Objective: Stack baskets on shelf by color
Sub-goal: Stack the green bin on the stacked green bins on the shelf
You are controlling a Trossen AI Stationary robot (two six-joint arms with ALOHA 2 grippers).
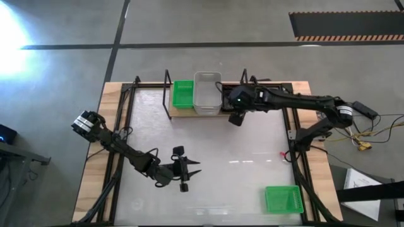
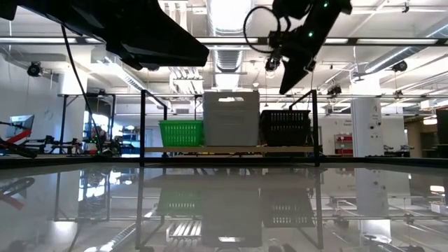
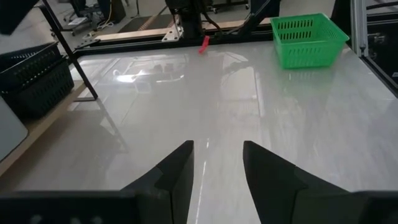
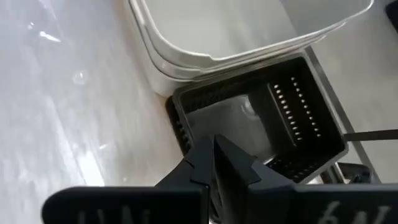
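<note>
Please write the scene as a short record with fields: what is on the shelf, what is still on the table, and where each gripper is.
shelf: holds three piles, side by side
left pile: green basket
middle pile: white baskets, tallest
right pile: black baskets
off shelf: second green basket, on the table near its front right corner
right gripper: shut, empty, above the black baskets
left gripper: open, empty, over the table's front left part

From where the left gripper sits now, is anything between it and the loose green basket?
Nothing visible: the left gripper, open, faces the green basket across bare table.
</note>
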